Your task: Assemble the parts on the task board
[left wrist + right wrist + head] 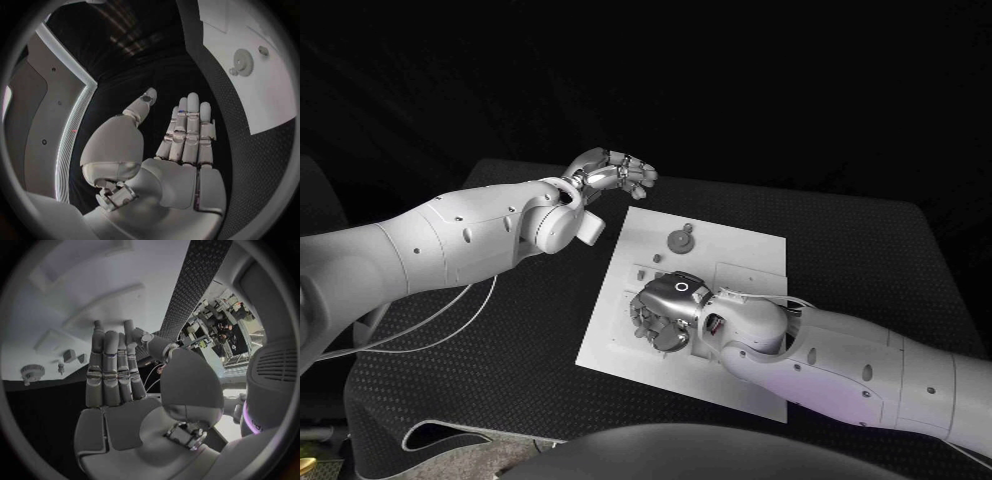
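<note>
Right hand over the task board [747, 250]

Left hand [610, 172] is held partly open and right hand [668, 312] mostly closed; a gear [679, 241], seemingly unmarked, lies between them.

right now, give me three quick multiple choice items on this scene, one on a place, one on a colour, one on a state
1. Where is the right hand?
A over the task board
B off the table
C beside the left hand

2. What colour is the task board?
A red
B white
C green

3. What does the left hand hold?
A the gear
B a cable
C nothing

Answers: 1 A, the head view shows it above the white plate. 2 B, it is a white plate on black. 3 C, the left wrist view shows bare, extended fingers.
</note>
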Robot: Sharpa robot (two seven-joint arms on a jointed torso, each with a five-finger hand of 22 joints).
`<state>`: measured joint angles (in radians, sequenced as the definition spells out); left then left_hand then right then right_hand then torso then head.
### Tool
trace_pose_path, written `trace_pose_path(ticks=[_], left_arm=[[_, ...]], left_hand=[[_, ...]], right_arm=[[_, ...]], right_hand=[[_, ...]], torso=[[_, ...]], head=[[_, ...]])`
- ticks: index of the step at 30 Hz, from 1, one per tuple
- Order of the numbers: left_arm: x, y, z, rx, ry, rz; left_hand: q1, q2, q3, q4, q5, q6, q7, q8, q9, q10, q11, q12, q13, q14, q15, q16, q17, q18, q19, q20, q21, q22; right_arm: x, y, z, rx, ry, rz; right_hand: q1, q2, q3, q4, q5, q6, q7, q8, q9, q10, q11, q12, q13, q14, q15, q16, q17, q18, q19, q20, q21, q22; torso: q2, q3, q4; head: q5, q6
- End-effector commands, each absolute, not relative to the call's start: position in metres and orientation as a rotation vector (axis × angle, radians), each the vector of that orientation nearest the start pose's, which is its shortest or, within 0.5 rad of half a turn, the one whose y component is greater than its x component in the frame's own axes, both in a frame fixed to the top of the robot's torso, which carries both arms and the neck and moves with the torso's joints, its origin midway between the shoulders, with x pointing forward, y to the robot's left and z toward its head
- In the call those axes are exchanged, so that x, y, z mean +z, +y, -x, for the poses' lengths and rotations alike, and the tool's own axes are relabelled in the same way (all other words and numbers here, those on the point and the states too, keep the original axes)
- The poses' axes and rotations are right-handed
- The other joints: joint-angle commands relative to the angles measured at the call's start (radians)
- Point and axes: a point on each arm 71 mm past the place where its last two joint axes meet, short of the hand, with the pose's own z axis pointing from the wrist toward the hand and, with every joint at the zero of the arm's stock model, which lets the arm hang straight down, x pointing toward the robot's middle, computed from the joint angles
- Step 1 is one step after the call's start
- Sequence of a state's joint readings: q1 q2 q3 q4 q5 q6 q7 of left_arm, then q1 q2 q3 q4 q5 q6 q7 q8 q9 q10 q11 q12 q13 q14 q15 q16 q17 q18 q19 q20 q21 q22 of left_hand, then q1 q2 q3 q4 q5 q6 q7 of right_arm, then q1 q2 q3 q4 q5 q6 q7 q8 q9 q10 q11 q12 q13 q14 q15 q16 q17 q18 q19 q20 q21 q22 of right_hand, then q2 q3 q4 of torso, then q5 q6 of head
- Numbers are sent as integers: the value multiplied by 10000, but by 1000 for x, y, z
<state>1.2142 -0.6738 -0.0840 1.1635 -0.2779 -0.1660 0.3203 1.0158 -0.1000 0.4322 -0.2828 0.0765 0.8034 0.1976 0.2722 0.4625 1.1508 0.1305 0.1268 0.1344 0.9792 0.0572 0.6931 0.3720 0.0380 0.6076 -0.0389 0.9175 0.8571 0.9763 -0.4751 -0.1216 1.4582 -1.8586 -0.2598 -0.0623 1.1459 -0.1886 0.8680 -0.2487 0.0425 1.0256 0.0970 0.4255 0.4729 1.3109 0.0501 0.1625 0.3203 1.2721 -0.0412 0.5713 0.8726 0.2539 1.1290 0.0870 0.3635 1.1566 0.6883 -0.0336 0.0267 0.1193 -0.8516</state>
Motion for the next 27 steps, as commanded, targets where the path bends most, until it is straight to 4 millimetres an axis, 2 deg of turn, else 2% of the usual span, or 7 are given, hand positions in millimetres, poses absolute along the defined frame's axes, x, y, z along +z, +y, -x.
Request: trace_pose_path(ticks=[1,13,17,23,25,27], left_arm=[[-207,217,-544,-13767,15979,8349],[-207,217,-544,-13760,16019,8364],[-207,217,-543,-13772,16023,8359],[-207,218,-544,-13735,16014,8376],[-207,218,-544,-13737,16018,8376],[-207,219,-544,-13730,16020,8380]], left_hand=[[0,137,-55,18,-59,-63,-25,60,-13,-67,16,9,-17,27,72,-55,17,72,5,39,-44,11],[-3,139,-57,20,-61,-67,-24,62,-15,-71,17,10,-19,28,73,-62,28,72,8,40,-44,13],[-4,138,-58,20,-63,-68,-24,62,-16,-73,18,10,-20,28,73,-65,31,73,10,39,-44,14],[-5,138,-58,20,-64,-70,-24,63,-17,-76,18,10,-21,26,73,-69,35,74,12,39,-43,15],[-6,137,-59,20,-64,-70,-23,64,-17,-77,19,10,-21,25,74,-71,37,74,12,40,-44,15],[-8,136,-61,21,-65,-71,-23,64,-18,-78,20,10,-22,24,74,-74,39,74,12,40,-44,15]], right_arm=[[-304,-19,-386,8604,17092,7535],[-307,-16,-382,8579,17038,7769],[-307,-14,-381,8736,17107,7626],[-307,-18,-384,8796,17065,7236],[-306,-19,-385,8878,17003,7069],[-305,-20,-385,8938,16923,6943]], right_hand=[[-13,71,10,-37,60,101,2,28,17,71,0,31,-31,1,-52,24,12,79,37,1,48,11],[-27,70,14,-47,65,98,4,24,23,66,3,24,-25,-1,-50,20,16,79,32,4,45,12],[-89,20,18,-48,92,71,20,-7,22,24,27,-11,-23,-22,-25,-5,13,79,-7,27,24,7],[-477,-405,-389,-36,408,-219,145,-251,-39,-301,180,-246,-67,-121,79,-111,-2,79,-163,96,-26,29],[-540,-563,-583,-76,418,-467,257,-413,-91,-545,278,-398,-114,-196,152,-164,-6,79,-254,124,-69,26],[-637,-743,-860,-135,457,-897,445,-664,-175,-998,467,-654,-204,-550,333,-377,-76,63,-493,206,-148,51]], torso=[[2,-7,1],[-8,-18,1],[-2,-9,2],[-9,-4,-4],[-7,-2,-9],[-2,1,-7]], head=[[-1,-13],[-24,-18],[-24,-8],[-29,-4],[-23,-4],[-21,0]])
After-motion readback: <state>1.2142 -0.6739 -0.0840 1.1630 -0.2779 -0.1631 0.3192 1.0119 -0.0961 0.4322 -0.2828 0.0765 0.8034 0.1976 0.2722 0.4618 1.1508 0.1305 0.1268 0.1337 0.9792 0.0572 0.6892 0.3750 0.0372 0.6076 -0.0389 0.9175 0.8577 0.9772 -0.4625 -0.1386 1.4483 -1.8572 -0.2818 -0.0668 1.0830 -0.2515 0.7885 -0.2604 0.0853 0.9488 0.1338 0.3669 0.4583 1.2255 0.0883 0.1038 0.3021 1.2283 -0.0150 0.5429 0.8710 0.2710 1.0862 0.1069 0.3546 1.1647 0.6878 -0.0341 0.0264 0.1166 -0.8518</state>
